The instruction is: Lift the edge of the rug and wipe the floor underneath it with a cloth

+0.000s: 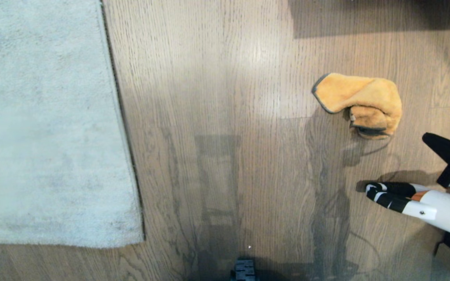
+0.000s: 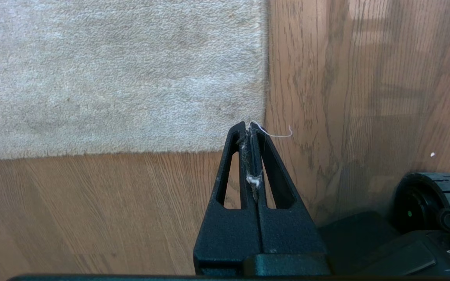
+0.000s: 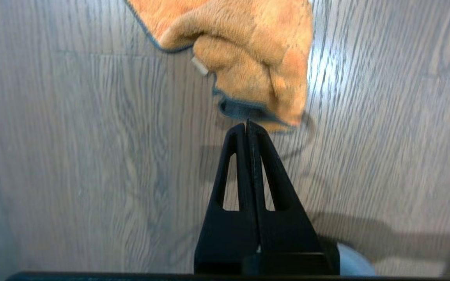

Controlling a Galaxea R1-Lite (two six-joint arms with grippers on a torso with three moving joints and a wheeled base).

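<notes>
Both claws pinched empty — right claw (image 3: 248, 127) near the cloth (image 1: 359, 102), left claw (image 2: 248, 127) over the floor (image 1: 225, 117).

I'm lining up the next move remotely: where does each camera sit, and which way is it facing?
Head view: on the head, facing down at the floor, rug edge and cloth; right gripper shows.
Left wrist view: behind the shut left gripper, over the rug's corner; a wheel shows.
Right wrist view: behind shut fingers, facing the cloth.
Head and right wrist views share the cloth.
</notes>
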